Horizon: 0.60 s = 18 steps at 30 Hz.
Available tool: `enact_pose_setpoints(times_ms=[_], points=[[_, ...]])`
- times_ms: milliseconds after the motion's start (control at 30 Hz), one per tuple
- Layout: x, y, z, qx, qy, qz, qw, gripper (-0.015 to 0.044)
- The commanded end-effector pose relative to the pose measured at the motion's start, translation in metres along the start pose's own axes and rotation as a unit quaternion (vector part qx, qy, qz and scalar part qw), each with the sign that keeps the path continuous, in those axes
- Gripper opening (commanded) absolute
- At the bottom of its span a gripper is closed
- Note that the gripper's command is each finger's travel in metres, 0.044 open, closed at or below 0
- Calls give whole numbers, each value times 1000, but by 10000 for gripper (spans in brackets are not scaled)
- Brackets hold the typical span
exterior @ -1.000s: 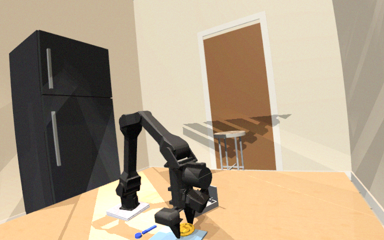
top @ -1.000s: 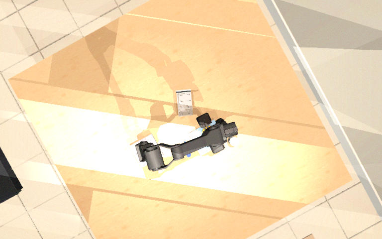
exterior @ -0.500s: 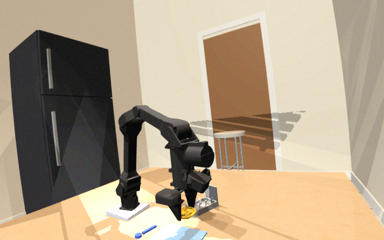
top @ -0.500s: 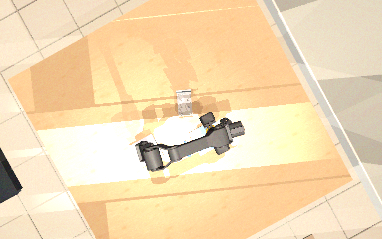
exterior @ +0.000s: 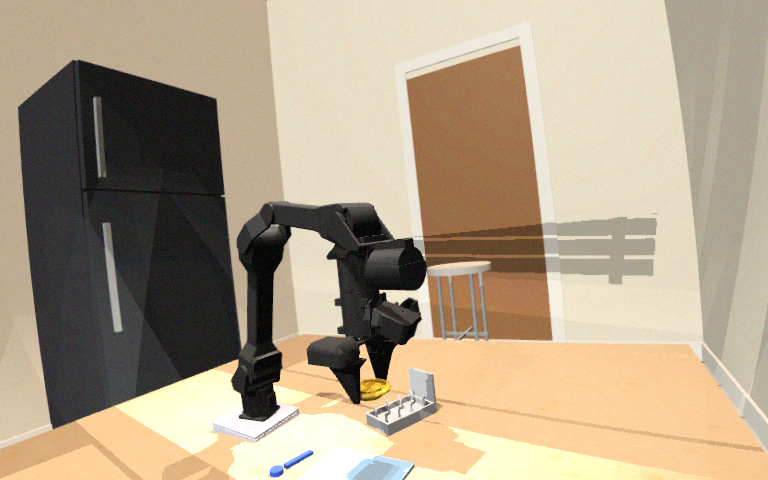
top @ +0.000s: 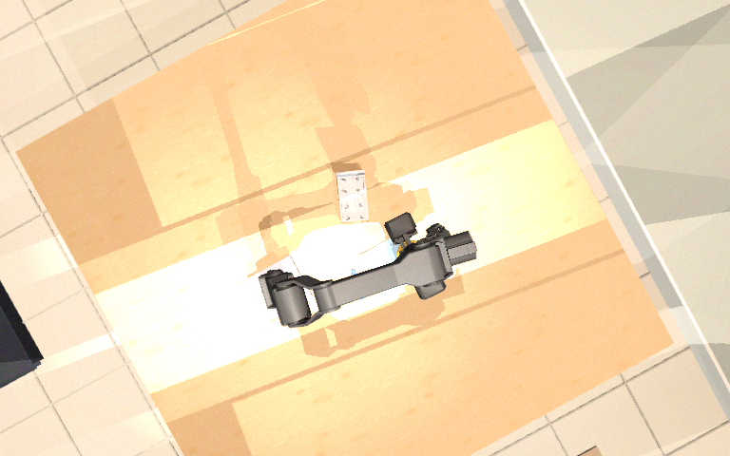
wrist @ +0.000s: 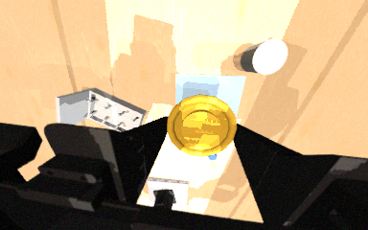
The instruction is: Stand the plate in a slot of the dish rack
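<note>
The yellow round plate is off the table, lying roughly flat between the fingers. A little of its rim shows beside the arm in the top view. My gripper is shut on the plate, one fingertip at each side of its rim. The grey dish rack stands on the table with two rows of small pegs and a tall panel at one end. In the exterior view the plate is just left of and higher than the rack. The rack is partly hidden by a finger in the wrist view.
A light-blue mat lies on the table. Near it are a blue stick and a small blue disc. A cylinder with a white top stands beyond the mat in the wrist view. The arm's white base plate is at the left.
</note>
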<state>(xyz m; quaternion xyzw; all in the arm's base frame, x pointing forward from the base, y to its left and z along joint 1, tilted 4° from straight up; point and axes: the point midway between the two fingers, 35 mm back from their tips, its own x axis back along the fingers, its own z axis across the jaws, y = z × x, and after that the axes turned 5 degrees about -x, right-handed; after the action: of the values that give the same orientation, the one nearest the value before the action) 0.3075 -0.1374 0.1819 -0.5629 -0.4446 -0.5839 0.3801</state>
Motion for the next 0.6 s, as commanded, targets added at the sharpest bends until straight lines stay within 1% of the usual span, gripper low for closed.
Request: enact_pose_setpoints(times_ms=[0, 333, 467, 567], points=[[15, 1, 0, -4, 0, -5, 1000, 0], [44, 0, 0, 0, 0, -5, 1000, 0], [48, -2, 0, 1, 0, -4, 1000, 0], [50, -13, 15, -24, 1, -4, 1000, 0]])
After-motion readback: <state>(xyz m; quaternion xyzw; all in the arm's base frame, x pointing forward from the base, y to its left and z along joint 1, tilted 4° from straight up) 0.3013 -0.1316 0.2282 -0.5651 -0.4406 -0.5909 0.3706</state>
